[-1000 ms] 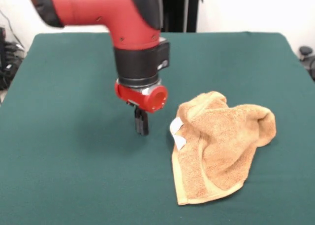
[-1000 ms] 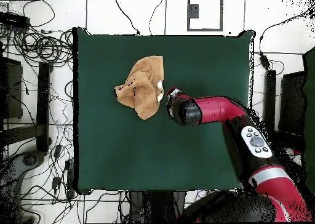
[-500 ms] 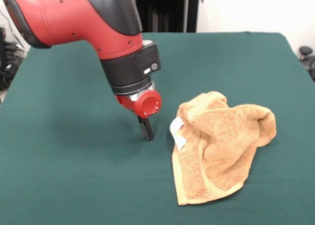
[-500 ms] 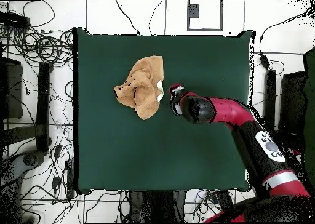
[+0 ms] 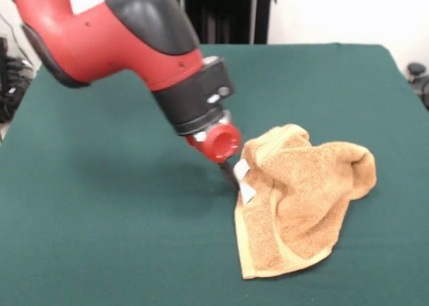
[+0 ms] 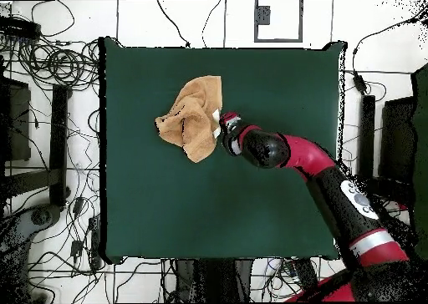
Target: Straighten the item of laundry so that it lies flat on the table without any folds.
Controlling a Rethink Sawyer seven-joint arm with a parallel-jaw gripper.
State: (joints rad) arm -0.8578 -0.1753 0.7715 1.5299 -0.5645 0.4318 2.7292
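The tan-orange towel point(image 5: 301, 192) lies crumpled and folded over itself on the right part of the green table point(image 5: 100, 219). Its white tag point(image 5: 244, 185) sticks out at its left edge. My gripper point(image 5: 232, 177) hangs from the tilted red and black arm and reaches the towel's left edge right by the tag, low at the table. Its tips are partly hidden by the tag and the red wrist. In the overhead view the towel point(image 6: 191, 121) lies at the upper left of the table point(image 6: 251, 200), with the gripper point(image 6: 221, 127) at its right edge.
Cables and equipment lie on the floor around the table point(image 6: 50, 67) in the overhead view. A dark stand point(image 5: 228, 11) rises behind the table's far edge.
The arm has tilted and the gripper has moved sideways across the table from open cloth-free felt to the towel's tagged edge. The towel has not visibly moved.
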